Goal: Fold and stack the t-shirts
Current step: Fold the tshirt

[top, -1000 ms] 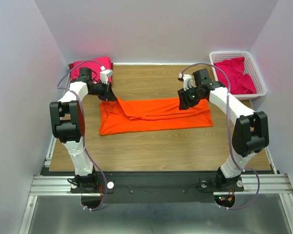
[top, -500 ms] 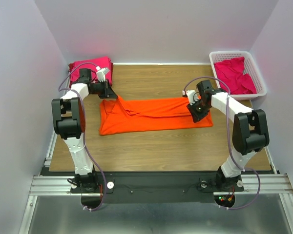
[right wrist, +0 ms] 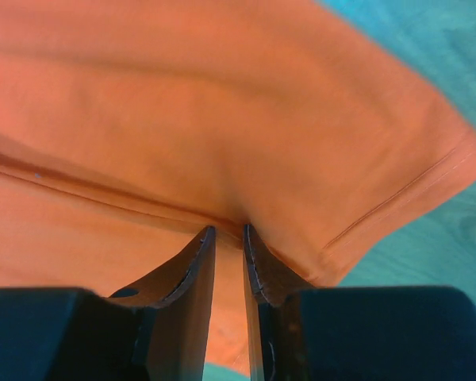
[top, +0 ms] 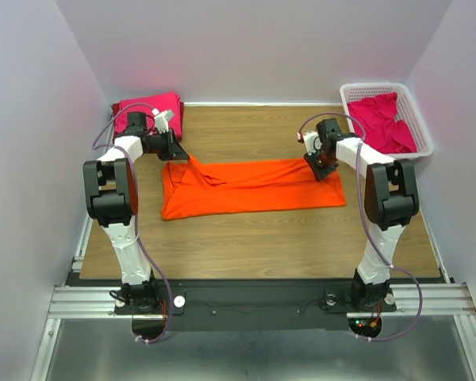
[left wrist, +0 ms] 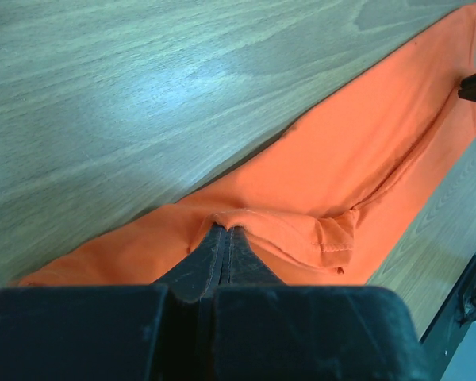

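So the orange t-shirt [top: 254,189] lay flat mid-frame in the top view, with its long axis running left to right across the table [top: 246,238]. My left gripper [top: 184,155] was pinched tight on the cloth near the upper-left corner, fabric tented up at the tips. My right gripper [top: 324,167] sat at the upper-right corner, jaws drawn narrow on a ridge of fabric. With one gripper at each end of the far long edge, I figured the next move was letting go with my right gripper and moving it left over the shirt. The folded pink t-shirts [top: 155,107] sat in the upper left, just past my left gripper.
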Available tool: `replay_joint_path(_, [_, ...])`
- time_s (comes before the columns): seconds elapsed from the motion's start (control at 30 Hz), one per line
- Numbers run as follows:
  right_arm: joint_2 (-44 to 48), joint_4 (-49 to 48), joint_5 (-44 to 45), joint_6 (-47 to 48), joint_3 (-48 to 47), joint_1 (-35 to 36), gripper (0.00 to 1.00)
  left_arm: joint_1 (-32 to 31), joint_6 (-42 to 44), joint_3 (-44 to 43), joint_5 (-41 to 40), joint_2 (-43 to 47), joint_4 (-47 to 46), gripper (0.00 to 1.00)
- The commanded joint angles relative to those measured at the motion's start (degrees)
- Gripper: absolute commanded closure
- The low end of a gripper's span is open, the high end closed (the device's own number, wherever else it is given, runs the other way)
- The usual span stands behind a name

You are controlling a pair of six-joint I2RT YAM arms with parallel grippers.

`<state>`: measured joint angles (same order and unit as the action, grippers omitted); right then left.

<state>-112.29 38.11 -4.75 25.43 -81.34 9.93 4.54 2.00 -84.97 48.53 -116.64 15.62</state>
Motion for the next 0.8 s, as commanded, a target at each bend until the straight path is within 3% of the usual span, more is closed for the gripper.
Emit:
replay_joint_path(0.0, [-1.79,-3.3,3.95,-1.96,-4.43,-0.44,0.75,0.3,-0.5,0.42,0.6,0.36,-1.2,1.0])
replay_joint_path(0.07, [-1.44,-3.3,3.7,-4.33,-6.28,-0.44,0.74,0.39,-0.77,0.51,0.68,0.45,-1.2,1.0])
replay_joint_path(0.17, [1.98,-3.21,-8.19,-9.14,-10.4,-0.35,0.68,0.39,-1.12,0.94,0.95,0.8,-1.38,1.0])
replay_joint_path(0.23, [3.56,-3.3,-14.38,-12.14,-11.9,0.17,0.59,0.39,-1.21,1.03,1.12,0.97,-1.29,1.0])
replay_joint_path(0.27, [4.27,-3.3,-19.02,-14.33,-13.39,2.52,0.54,0.39,-1.38,1.12,1.21,0.89,-1.38,1.0])
replay_joint_path(0.4, [2.87,-3.48,-24.32,-17.17,-16.65,7.72,0.52,0.47,-1.73,1.38,1.3,0.54,-1.29,1.0])
replay_joint_path(0.77, [-12.15,-3.74,-19.95,-19.8,-34.91,26.26,0.53,0.39,-1.74,0.51,0.86,-0.95,-0.77,1.0])
